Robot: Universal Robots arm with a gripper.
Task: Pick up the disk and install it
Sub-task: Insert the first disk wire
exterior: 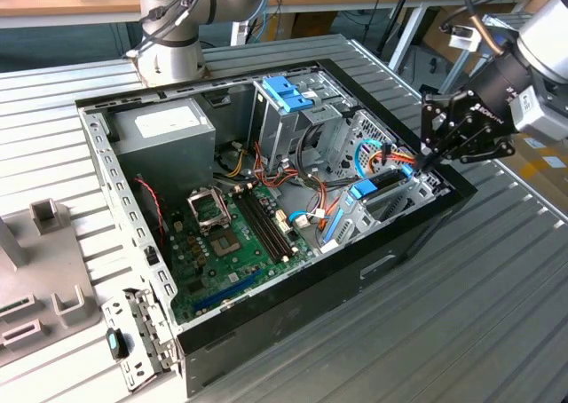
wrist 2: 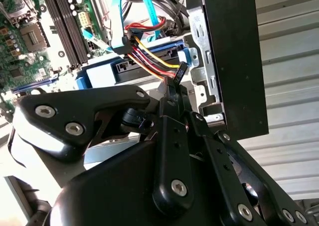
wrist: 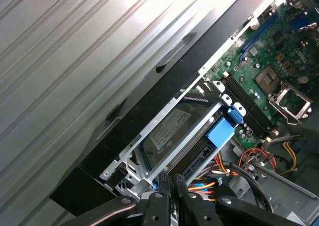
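The disk (wrist: pixel 171 129) lies flat in a metal bay at the corner of the open computer case (exterior: pixel 417 234), silver with a white label and a blue carrier frame (wrist: pixel 221 133). In the exterior view the disk (exterior: pixel 380 190) is at the case's right end. My gripper (exterior: pixel 424 161) hangs just over that end with its black fingers nearly together. In both wrist views the gripper (wrist 2: pixel 171 90) (wrist: pixel 168 180) has its tip closed on the black connector (wrist 2: pixel 178 74) of a red, yellow and orange cable bundle (wrist 2: pixel 149 52) at the disk's end. The connector is held between the fingers.
A tall metal drive cage with a blue clip (exterior: pixel 286 92) stands at the back of the case, beside a grey power-supply box (exterior: pixel 165 128). The green motherboard (exterior: pixel 232 234) fills the floor. The arm's base (exterior: pixel 172 59) stands behind; grey fixtures (exterior: pixel 40 283) sit on the ribbed table at the exterior view's left.
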